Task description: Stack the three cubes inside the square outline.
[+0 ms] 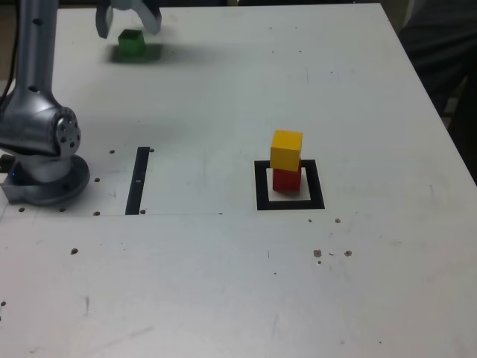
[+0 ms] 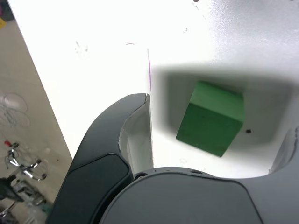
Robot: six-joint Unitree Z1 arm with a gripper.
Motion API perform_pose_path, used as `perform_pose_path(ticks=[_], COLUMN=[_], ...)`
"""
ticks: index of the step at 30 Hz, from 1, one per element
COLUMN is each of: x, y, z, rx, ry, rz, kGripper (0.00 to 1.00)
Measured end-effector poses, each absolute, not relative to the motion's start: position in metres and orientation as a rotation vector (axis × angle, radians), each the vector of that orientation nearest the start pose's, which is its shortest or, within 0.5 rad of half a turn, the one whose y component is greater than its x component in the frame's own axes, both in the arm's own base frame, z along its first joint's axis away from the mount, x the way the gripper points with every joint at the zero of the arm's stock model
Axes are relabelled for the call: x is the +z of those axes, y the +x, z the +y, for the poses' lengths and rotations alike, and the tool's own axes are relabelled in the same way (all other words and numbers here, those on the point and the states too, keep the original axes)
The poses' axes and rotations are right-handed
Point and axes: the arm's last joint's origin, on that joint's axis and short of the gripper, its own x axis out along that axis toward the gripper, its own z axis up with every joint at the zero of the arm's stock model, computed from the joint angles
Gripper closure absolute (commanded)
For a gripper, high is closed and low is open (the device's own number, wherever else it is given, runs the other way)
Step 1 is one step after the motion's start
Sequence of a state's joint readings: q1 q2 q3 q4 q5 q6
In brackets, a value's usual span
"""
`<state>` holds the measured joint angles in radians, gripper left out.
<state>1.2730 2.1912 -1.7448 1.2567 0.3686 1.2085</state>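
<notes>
One white table [image 1: 223, 298] is filling the exterior view, carrying everything listed below. Arm [image 1: 37, 112]: standing at the left edge of the exterior view, reaching to the upper left corner. Gripper [image 1: 128, 19]: hanging over the green cube, its jaws spread wide on either side and gripping nothing; in the wrist view one dark finger [image 2: 135, 126] is showing beside the cube, apart from it, and the gripper [image 2: 219, 135] is framing the block. Square outline [image 1: 289, 185]: lying right of centre in the exterior view, already holding two blocks. Thin black strip [image 1: 138, 181]: lying left of centre, unused. Yellow cube [image 1: 286, 150]: sitting on the red cube [image 1: 286, 180], slightly askew. Green cube [image 1: 132, 43]: resting on the table in the upper left of the exterior view, well apart from the stack; in the wrist view the green cube [image 2: 211, 117] is lying turned against the jaw line. Handling note, as judgement: squaring the jaws to its faces, centring and descending fully before closing should be giving a clean grip.
</notes>
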Motion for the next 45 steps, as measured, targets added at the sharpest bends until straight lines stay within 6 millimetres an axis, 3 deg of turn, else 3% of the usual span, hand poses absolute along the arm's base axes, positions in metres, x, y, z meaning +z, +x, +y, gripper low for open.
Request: perform_pose_path(ticks=[11, 22, 45], x=[0.216, 0.21, 0.21], y=[0.104, 0.106, 0.111], z=[0.398, 0.399, 0.398], rx=[-0.011, -0.034, -0.042], ry=[-0.092, -0.119, -0.117], rz=[1.982, 1.983, 1.953], kGripper=[0.19, 0.65, 0.67])
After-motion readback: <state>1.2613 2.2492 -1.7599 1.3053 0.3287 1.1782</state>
